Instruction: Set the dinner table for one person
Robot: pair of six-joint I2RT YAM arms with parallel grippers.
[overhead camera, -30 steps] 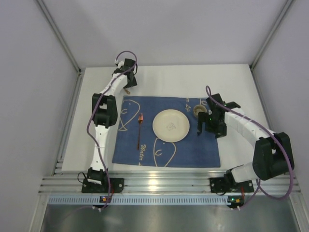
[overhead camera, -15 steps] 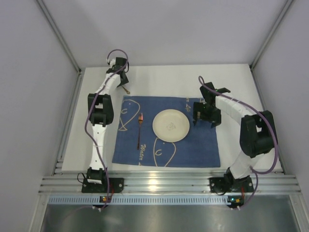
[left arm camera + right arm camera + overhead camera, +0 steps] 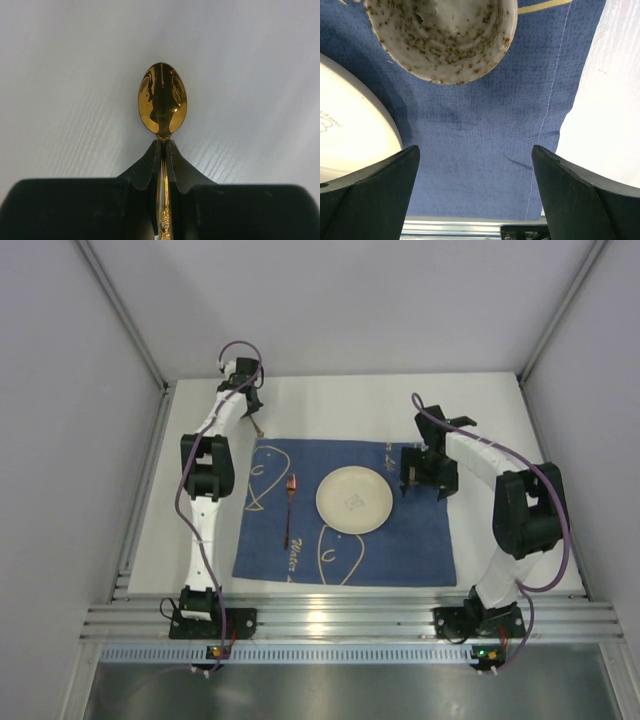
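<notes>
On the white dinner table (image 3: 350,405) lies a blue placemat (image 3: 400,545) with a cream plate (image 3: 353,500) at its middle. My left gripper (image 3: 254,414) is at the table's far left, low over the bare top. It is shut on the handle of a gold spoon (image 3: 162,97), whose bowl sticks out past the gripper (image 3: 164,146); the spoon's end (image 3: 262,428) shows beside the mat's corner. My right gripper (image 3: 422,483) hangs open over the mat's far right. A speckled cup (image 3: 445,35) lies just beyond the open gripper (image 3: 475,150), with nothing between the jaws.
A copper-coloured utensil (image 3: 289,508) lies on the mat left of the plate. The plate's rim (image 3: 350,125) is close to my right gripper's left finger. Pale grey walls and aluminium rails (image 3: 350,620) border the table.
The left gripper has closed on the spoon handle after shifting slightly to the far left. The right gripper moved away from the near edge and now covers the cup in the top view.
</notes>
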